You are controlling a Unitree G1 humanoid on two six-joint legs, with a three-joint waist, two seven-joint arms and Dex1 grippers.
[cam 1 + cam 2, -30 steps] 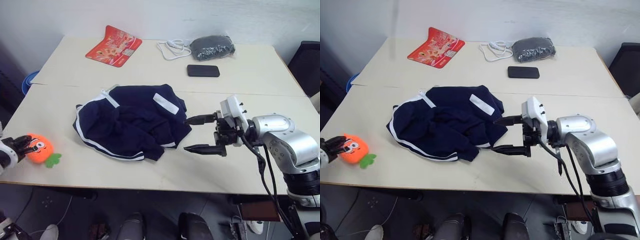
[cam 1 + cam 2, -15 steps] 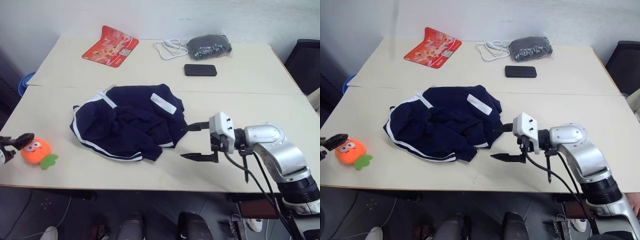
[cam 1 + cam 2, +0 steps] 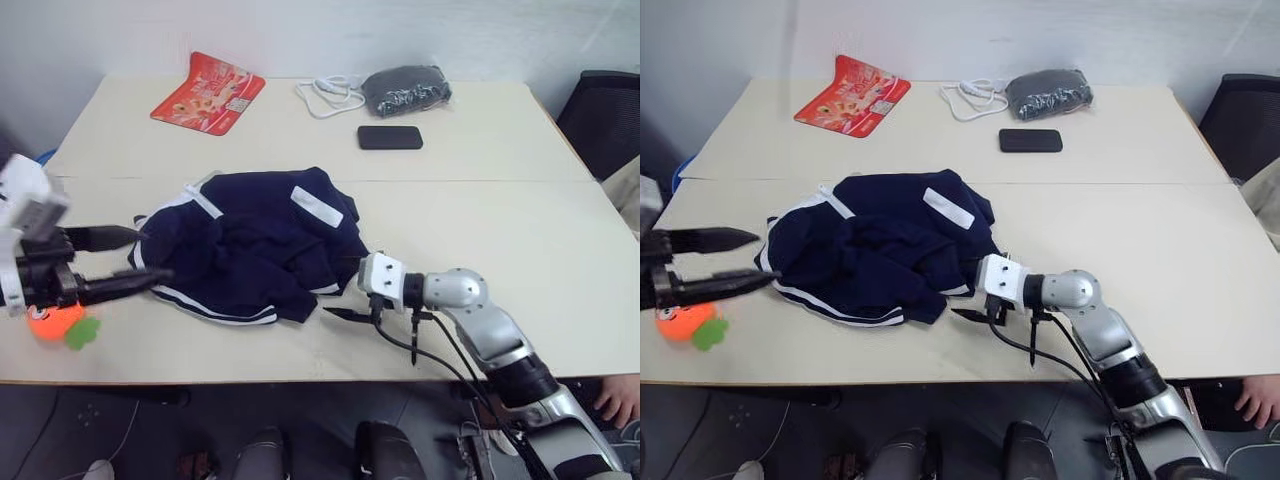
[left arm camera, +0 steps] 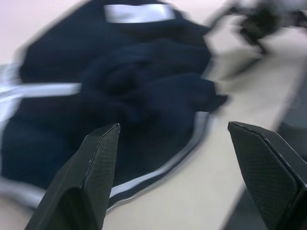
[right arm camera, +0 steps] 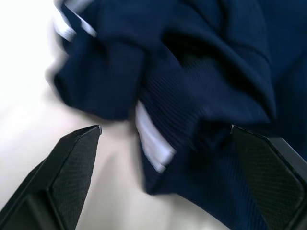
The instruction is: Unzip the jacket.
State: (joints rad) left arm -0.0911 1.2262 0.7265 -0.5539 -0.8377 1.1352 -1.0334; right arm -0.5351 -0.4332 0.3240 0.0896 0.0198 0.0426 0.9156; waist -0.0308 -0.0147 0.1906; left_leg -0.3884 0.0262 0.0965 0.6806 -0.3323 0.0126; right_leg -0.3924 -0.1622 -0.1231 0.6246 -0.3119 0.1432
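Lying crumpled mid-table, the jacket shows no zipper and neither gripper grasps it, so I judge the unzipping not yet begun: the zip must first be found. Left gripper and right gripper flank its edges, jaws wide and empty. Its soft navy knit bunches in folds, edged with white stripes.

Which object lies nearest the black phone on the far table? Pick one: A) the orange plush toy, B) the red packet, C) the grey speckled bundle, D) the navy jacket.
C: the grey speckled bundle lies just beyond the black phone, closer than the red packet, the jacket or the plush toy.
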